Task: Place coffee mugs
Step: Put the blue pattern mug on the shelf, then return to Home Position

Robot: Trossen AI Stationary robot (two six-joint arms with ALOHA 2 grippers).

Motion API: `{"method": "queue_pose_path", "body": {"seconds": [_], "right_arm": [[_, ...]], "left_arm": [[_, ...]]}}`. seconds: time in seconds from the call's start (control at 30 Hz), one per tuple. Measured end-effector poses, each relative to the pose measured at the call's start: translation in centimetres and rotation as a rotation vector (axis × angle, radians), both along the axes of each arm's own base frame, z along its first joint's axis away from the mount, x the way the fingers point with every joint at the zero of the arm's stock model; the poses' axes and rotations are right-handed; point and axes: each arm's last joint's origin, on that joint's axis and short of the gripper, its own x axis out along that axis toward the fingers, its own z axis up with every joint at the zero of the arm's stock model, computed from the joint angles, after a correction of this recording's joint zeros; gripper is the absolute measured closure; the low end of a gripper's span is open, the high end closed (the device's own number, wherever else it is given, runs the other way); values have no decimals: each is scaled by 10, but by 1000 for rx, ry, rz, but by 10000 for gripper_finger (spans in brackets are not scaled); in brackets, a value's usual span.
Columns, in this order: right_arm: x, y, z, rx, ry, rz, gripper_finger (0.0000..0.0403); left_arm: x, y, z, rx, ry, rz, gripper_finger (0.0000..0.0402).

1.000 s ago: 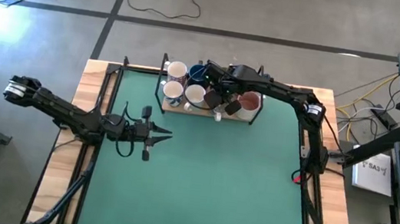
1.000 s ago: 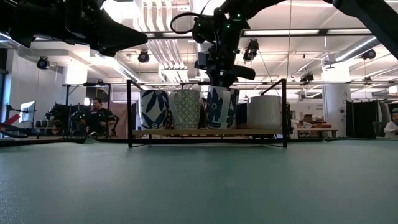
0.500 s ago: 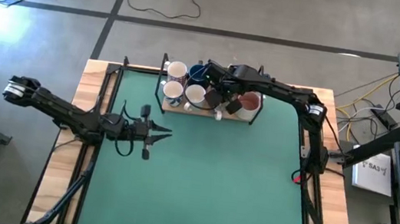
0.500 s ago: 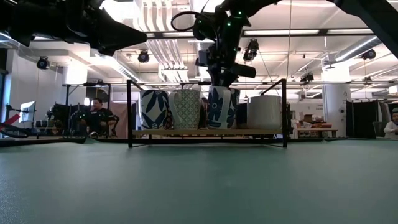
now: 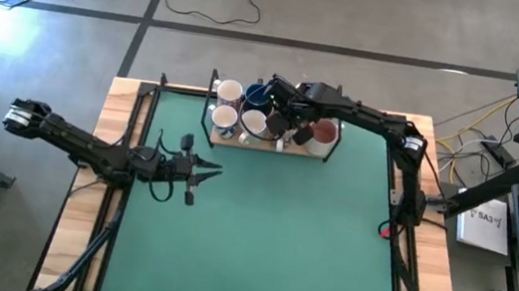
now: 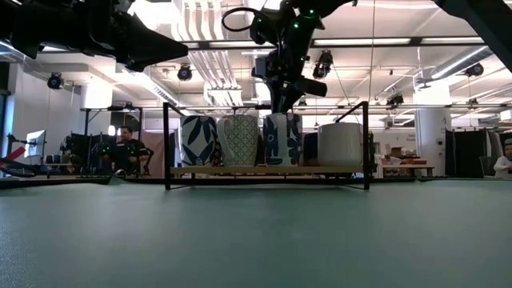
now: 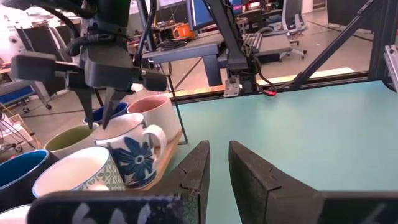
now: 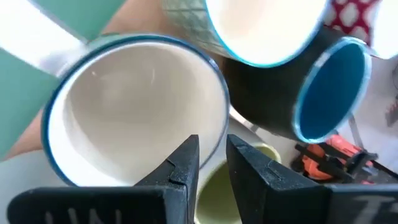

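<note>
Several coffee mugs stand on the wooden tray (image 6: 264,170) of a black wire rack (image 5: 212,109) at the table's far middle. Among them are white ones (image 5: 229,91), a dark blue one (image 5: 258,95), a pink-inside one (image 7: 149,104) and an olive-inside one (image 7: 71,138). My right gripper (image 5: 280,128) reaches down over the rack and is shut on a white mug with blue flowers (image 6: 282,140). That mug stands upright in the front row. My left gripper (image 5: 214,170) hovers level over the mat's left half, a narrow gap (image 7: 217,152) between its fingers, with nothing in it. My right gripper pinches the flowered mug's blue-edged rim (image 8: 217,134), one finger (image 8: 186,158) inside the cup and the other outside. The fingers slant down from above (image 7: 102,121) and only their tips meet the rim. The mug is upright, its base on the tray, handle (image 7: 158,140) free.
The rack's black uprights (image 6: 166,144) and top bars fence in the mugs. Neighbouring mugs stand close on both sides of the held one. The green mat (image 5: 277,238) spreads from the rack to the near edge. A person (image 6: 124,148) sits in the room beyond.
The flowered mug, slightly askew a second ago, has straightened and shifted a little toward the table's left, and now stands upright on the tray. My right gripper has risen slightly, still shut on the rim.
</note>
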Motion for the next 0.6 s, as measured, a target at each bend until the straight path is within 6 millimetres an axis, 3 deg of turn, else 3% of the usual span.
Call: {"method": "queue_pose_path", "body": {"seconds": [0.27,0.6], "right_arm": [[-1,2,6,0,-29,-35,332],[-9,24,11,95,-19,-189,332]], "left_arm": [[0,1,0,1,-1,9,359],[0,1,0,1,-3,11,359]]}}
